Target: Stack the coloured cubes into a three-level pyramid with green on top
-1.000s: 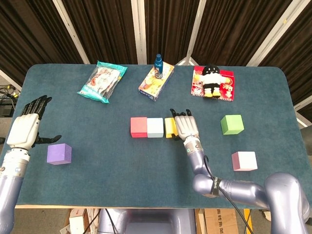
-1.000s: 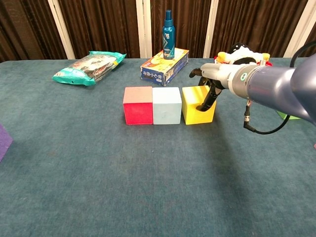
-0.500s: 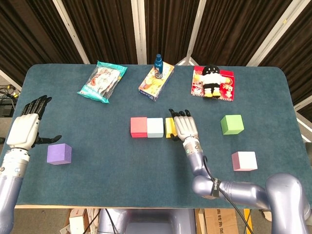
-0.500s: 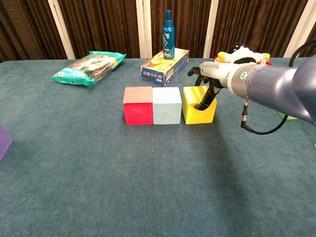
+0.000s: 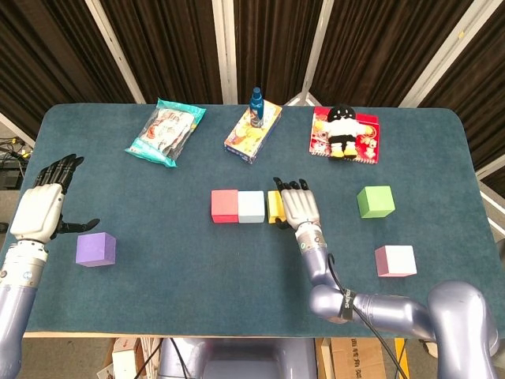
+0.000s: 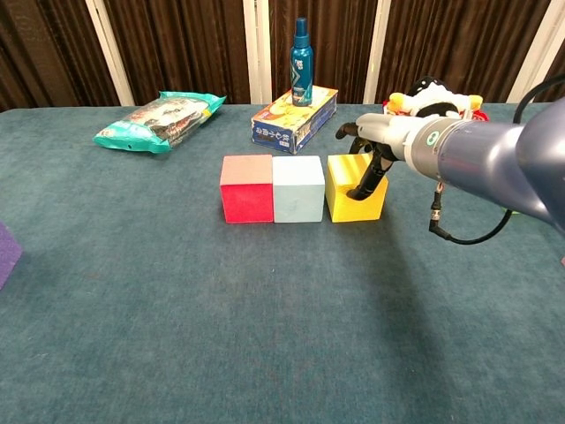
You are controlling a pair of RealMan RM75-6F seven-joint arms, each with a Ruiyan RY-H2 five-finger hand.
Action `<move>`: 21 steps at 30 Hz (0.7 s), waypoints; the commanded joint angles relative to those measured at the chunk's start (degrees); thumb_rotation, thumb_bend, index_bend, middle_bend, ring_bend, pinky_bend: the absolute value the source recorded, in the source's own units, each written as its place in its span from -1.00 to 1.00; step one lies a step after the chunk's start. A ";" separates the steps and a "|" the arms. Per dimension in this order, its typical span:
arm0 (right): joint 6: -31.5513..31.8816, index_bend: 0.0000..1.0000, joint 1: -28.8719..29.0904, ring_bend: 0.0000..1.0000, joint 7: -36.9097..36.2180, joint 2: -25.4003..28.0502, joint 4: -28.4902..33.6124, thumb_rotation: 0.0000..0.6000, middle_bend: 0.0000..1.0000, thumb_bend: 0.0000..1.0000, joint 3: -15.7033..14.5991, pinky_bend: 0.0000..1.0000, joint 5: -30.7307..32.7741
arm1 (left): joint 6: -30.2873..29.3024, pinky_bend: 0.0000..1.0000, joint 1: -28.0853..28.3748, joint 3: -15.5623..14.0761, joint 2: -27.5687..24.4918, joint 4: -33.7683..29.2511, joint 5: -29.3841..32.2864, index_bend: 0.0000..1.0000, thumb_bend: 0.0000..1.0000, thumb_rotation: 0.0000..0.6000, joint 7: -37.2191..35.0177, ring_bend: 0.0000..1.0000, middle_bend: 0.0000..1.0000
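Base row is laid out for the pyramid: red cube [image 6: 246, 188], light-blue cube [image 6: 297, 188] and yellow cube [image 6: 355, 187] in a line on the counter [image 6: 265, 336]. Red and blue sit flush; yellow stands just beside blue with a thin gap showing in the chest view, so my read is the right hand [image 6: 374, 141] is there to seat it in line. Right hand sits over the yellow cube, thumb across its front face and fingers reaching past its far side, touching it; the cube rests flat on the counter, not lifted. Whether the grip is closed or only resting, I can't tell, since the fingertips on the far side are hidden. Green cube [image 5: 375, 201] is well apart to that hand's right, pink cube [image 5: 395, 260] nearer the robot on the same side, both untouched. Left hand [image 5: 43, 207] hovers spread and empty, purple cube [image 5: 96, 249] just beside it toward the row. Upper levels not started, by my judgement.
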State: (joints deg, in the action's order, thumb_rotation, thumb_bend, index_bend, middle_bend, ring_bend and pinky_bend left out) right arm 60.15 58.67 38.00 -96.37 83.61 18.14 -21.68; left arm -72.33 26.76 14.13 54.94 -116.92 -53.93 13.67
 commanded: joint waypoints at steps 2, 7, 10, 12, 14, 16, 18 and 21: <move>-0.01 -1.00 -0.02 -0.75 -0.16 -0.26 -0.22 1.00 -0.57 -0.31 0.09 -1.00 -0.21 | -0.05 -0.96 0.01 0.01 0.05 0.01 0.02 -1.00 -0.79 1.00 0.03 -1.00 -0.99; 0.02 -1.00 0.00 -0.75 -0.29 -0.61 -0.55 1.00 -0.57 -0.31 0.26 -1.00 -0.48 | -0.14 -0.96 0.00 0.05 0.06 0.04 0.02 -1.00 -0.79 1.00 0.02 -1.00 -0.99; -0.08 -1.00 -0.03 -0.75 -0.46 -0.95 -0.97 1.00 -0.57 -0.31 0.29 -1.00 -0.69 | -0.08 -0.96 0.00 0.04 0.07 0.08 0.04 -1.00 -0.79 1.00 -0.02 -1.00 -0.99; -0.17 -1.00 -0.03 -0.75 -0.50 -1.10 -1.20 1.00 -0.57 -0.31 0.32 -1.00 -0.74 | -0.05 -0.96 0.01 0.05 0.06 0.11 0.05 -1.00 -0.79 1.00 -0.04 -1.00 -0.99; -0.24 -1.00 -0.05 -0.75 -0.56 -1.26 -1.43 1.00 -0.57 -0.31 0.36 -1.00 -0.81 | -0.02 -0.96 0.01 0.06 0.06 0.13 0.08 -1.00 -0.79 1.00 -0.08 -1.00 -0.99; -0.28 -1.00 -0.05 -0.75 -0.66 -1.43 -1.60 1.00 -0.57 -0.31 0.45 -1.00 -0.95 | 0.01 -0.96 0.03 0.05 0.08 0.21 0.10 -1.00 -0.79 1.00 -0.07 -1.00 -0.99; -0.30 -1.00 -0.05 -0.75 -0.69 -1.55 -1.65 1.00 -0.57 -0.31 0.53 -1.00 -1.00 | 0.08 -0.96 0.04 0.05 0.12 0.27 0.20 -1.00 -0.79 1.00 -0.13 -1.00 -0.99; -0.28 -1.00 -0.04 -0.75 -0.83 -1.77 -1.84 1.00 -0.57 -0.31 0.71 -1.00 -1.09 | 0.08 -0.96 0.06 0.06 0.11 0.29 0.16 -1.00 -0.79 1.00 -0.12 -1.00 -0.99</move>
State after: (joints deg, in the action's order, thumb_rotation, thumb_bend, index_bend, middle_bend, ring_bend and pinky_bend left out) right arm 59.88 58.63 37.18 -98.14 81.77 18.85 -22.77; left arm -72.24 26.81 14.20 55.05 -116.63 -53.77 13.55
